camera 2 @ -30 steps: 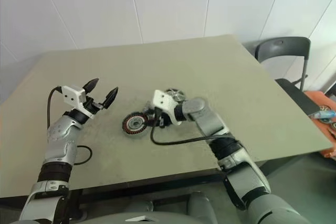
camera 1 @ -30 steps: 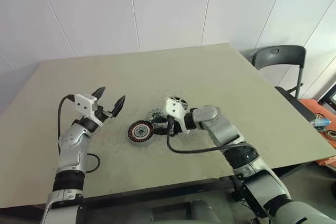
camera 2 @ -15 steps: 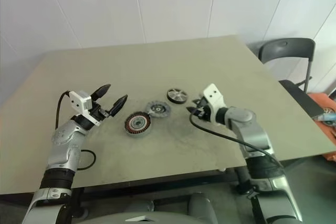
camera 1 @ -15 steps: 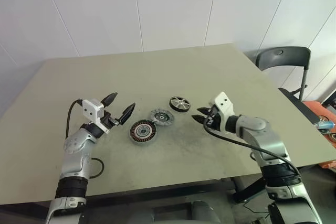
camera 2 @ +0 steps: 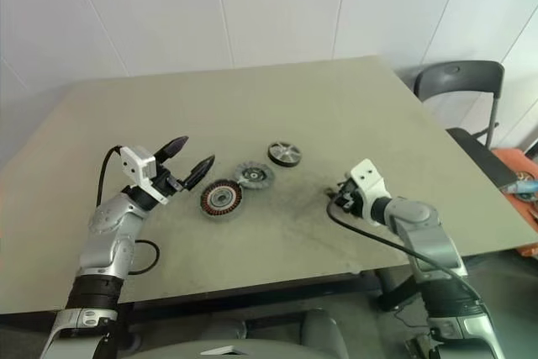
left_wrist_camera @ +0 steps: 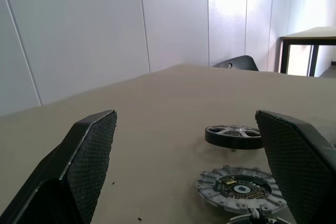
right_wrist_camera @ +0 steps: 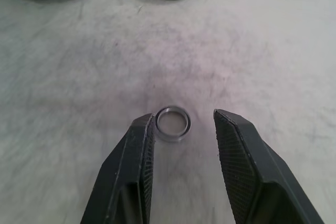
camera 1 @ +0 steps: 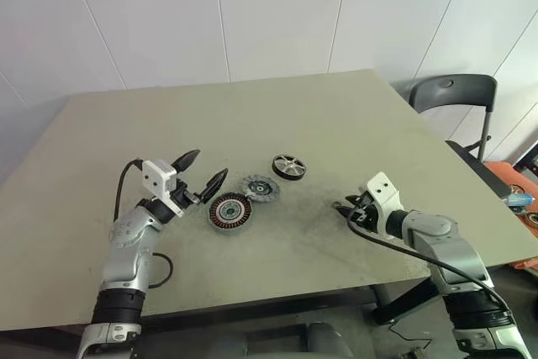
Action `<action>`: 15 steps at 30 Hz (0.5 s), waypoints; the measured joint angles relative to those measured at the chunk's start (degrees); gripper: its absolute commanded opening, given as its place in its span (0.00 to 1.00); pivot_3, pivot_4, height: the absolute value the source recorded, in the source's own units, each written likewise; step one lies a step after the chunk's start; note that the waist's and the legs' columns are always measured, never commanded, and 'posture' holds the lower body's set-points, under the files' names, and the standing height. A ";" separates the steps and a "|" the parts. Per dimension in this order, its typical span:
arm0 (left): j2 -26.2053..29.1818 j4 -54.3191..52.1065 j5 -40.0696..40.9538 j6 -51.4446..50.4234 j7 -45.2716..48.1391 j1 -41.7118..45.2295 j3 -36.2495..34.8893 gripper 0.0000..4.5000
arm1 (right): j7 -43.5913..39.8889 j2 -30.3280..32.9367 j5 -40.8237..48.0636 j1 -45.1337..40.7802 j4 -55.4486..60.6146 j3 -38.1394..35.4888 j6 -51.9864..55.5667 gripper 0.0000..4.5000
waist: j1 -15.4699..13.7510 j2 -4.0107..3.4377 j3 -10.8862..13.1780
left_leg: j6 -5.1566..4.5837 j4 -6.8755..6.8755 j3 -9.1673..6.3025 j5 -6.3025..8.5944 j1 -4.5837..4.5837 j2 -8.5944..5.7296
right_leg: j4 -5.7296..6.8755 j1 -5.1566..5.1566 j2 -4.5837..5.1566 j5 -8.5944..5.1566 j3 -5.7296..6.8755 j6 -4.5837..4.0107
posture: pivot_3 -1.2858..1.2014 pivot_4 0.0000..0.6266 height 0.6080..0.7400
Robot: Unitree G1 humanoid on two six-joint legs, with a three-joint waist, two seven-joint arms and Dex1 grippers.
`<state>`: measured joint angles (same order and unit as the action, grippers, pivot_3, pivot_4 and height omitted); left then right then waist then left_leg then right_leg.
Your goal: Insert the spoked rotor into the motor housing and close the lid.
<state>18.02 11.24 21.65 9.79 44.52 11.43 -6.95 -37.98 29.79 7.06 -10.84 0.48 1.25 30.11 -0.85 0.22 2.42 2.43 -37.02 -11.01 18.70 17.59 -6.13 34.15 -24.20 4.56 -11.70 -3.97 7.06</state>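
Left eye view: on the beige table (camera 1: 353, 115), three parts lie in a loose row near the middle. The motor housing (camera 1: 229, 211), a dark ring with copper coils inside, sits nearest the left gripper (camera 1: 202, 171), whose two black fingers are spread wide and empty, just at the housing's eleven o'clock. The lid (camera 1: 260, 188), grey with a notched edge, lies just at the housing's one o'clock, almost touching it. The spoked rotor (camera 1: 288, 166) rests at the lid's one o'clock, a little apart. The right gripper (camera 1: 344, 209) is low over the table, well apart from the three parts, at about four o'clock from the rotor. A dark chair (camera 1: 450, 94) stands beyond the table's far right edge.

Left wrist view: both wide-spread fingers (left_wrist_camera: 86, 153) frame the table; between them lie the lid (left_wrist_camera: 240, 186) and, behind it, the black-rimmed rotor (left_wrist_camera: 233, 136).

Right wrist view: the right gripper's fingers (right_wrist_camera: 137, 156) stand partly parted over the table, holding nothing. A small metal ring (right_wrist_camera: 172, 123) lies flat between the tips, close against one finger.
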 measured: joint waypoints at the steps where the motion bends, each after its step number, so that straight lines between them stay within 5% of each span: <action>1: 0.01 0.73 0.01 0.81 0.55 -0.06 -0.04 1.00 | 0.39 -0.32 -0.04 0.00 -0.39 0.35 -0.12 0.42 | 0.00 0.00 0.00 | -0.01 0.00 0.00 0.01 0.00 0.00 | -0.01 0.00 0.00 0.00 0.00 0.00 | 0.52 0.00 1.00; 15: -0.62 11.95 -0.76 9.92 4.84 -0.18 -1.59 1.00 | 0.48 -2.03 2.62 -1.44 -2.60 -0.27 4.61 0.42 | 0.04 0.04 -0.02 | -0.13 0.00 0.02 0.08 -0.26 0.03 | -0.13 0.69 -0.01 -0.11 0.05 -0.15 | 0.52 0.00 1.00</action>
<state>17.40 23.19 20.90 19.71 49.37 11.25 -8.54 -37.50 27.76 9.68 -12.28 -2.12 0.98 34.73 -0.81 0.26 2.39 2.30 -37.02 -10.99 18.78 17.33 -6.11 34.03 -23.51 4.55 -11.81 -3.93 6.91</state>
